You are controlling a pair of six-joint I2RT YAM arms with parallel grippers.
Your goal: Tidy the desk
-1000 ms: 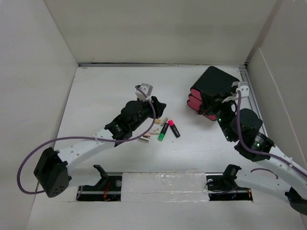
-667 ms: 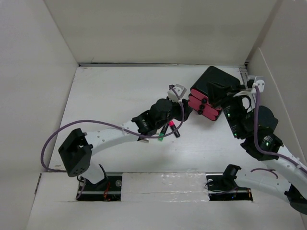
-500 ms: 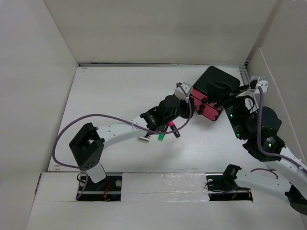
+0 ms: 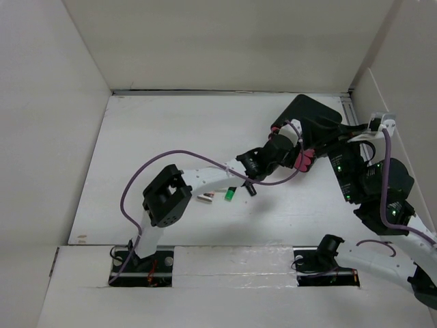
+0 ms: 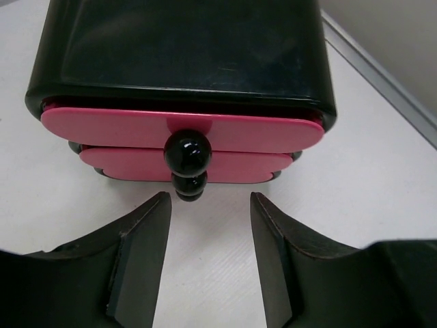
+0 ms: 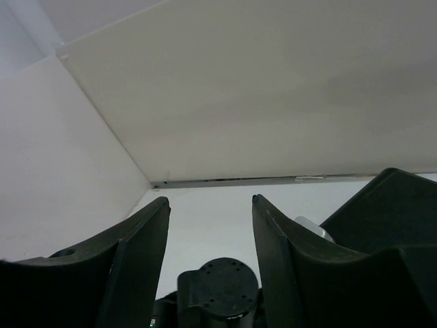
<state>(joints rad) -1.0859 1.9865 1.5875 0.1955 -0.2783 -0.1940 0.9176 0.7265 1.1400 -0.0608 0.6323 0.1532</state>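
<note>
Desk (image 4: 157,137) bears drawer box (image 5: 184,61); left gripper (image 5: 209,205) part open facing its knobs (image 5: 187,152), right gripper (image 6: 209,201) spread, empty

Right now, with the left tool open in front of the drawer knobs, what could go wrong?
The knobs sit left of centre in the open left tool, so closing may slip off them. The right tool is open, not gripping the drawer box, so a pull might drag the whole box.

The box (image 5: 184,48) has a glossy black plastic shell, faintly reflective. Its pink drawer fronts (image 5: 102,126) look smooth and satin, and the round knobs (image 5: 187,152) on them are shiny black. Around the box, the table (image 5: 355,178) is matt white.
</note>
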